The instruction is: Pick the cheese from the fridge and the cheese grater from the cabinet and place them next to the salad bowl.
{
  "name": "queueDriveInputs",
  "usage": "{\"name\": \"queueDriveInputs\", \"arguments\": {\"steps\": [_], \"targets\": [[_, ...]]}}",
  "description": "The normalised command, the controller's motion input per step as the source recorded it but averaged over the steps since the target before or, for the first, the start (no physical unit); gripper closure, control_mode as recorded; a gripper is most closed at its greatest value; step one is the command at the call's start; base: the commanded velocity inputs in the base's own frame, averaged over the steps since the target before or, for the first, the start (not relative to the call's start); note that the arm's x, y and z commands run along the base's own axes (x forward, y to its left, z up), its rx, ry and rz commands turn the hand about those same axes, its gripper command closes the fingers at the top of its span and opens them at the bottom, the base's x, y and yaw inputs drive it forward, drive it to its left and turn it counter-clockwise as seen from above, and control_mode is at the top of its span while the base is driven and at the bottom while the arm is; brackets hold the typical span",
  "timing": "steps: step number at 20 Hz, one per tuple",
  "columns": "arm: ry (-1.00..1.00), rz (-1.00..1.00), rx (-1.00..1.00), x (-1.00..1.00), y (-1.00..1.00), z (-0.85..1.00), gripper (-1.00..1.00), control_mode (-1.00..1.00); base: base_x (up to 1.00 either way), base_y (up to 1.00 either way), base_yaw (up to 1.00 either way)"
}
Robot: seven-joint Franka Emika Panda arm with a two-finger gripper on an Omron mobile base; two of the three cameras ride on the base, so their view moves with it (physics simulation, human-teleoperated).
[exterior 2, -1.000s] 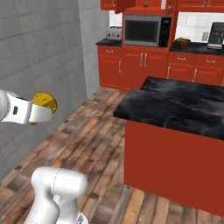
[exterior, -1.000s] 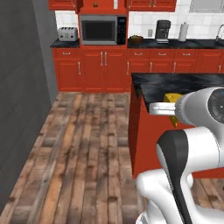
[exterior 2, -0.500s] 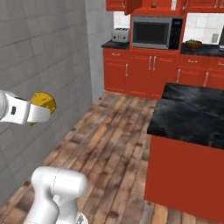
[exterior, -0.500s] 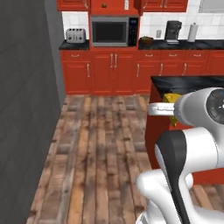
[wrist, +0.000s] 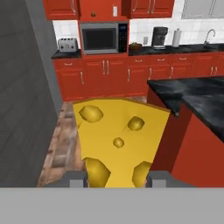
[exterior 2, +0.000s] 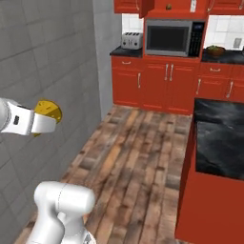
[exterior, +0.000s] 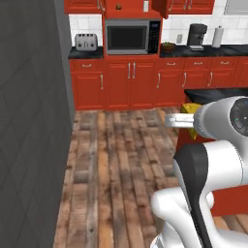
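Note:
My gripper (wrist: 117, 179) is shut on the cheese (wrist: 118, 140), a yellow-orange wedge with holes that stands between the two fingertips. From the base views the cheese (exterior 2: 47, 110) sticks out of the hand (exterior 2: 33, 121) in mid air above the floor, and a corner of it (exterior: 191, 107) shows behind the arm. The cheese grater (exterior: 146, 6) stands small and white in the open red cabinet (exterior: 127, 8) above the microwave; I also see the grater (exterior 2: 193, 5) (wrist: 114, 10) from the other side and from the hand. The salad bowl (exterior: 168, 46) (exterior 2: 215, 49) sits on the back counter. The grey wall (exterior: 29, 121) rises at the left.
A black-topped red island (exterior 2: 219, 143) (wrist: 197, 100) stands close on the right. On the back counter are a toaster (exterior: 86, 42), a coffee machine (exterior: 196, 37) and a paper roll (exterior: 218, 36), with the microwave (exterior: 128, 37) between them. Wooden floor (exterior: 121, 160) lies ahead.
The whole picture has shifted: the base has moved, so the grey wall now looms larger at the left and the island slides right. The cheese stays in the shut gripper.

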Motion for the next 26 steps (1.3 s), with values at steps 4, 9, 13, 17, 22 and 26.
{"name": "queueDriveInputs", "arguments": {"steps": [4,9,13,17,22,26], "targets": [[0.00,0.00,0.00,0.00,0.00,0.00,1.00,1.00,0.76,0.39,-0.17],[0.00,0.00,0.00,0.00,0.00,0.00,1.00,1.00,0.86,0.24,-0.21],[0.00,0.00,0.00,0.00,0.00,0.00,1.00,1.00,0.91,0.22,-0.21],[0.00,0.00,0.00,0.00,0.00,0.00,1.00,1.00,0.97,0.22,-0.20],[0.00,0.00,0.00,0.00,0.00,0.00,1.00,1.00,1.00,0.23,-0.19],[0.00,0.00,0.00,0.00,0.00,0.00,1.00,1.00,1.00,0.28,-0.22]]}}
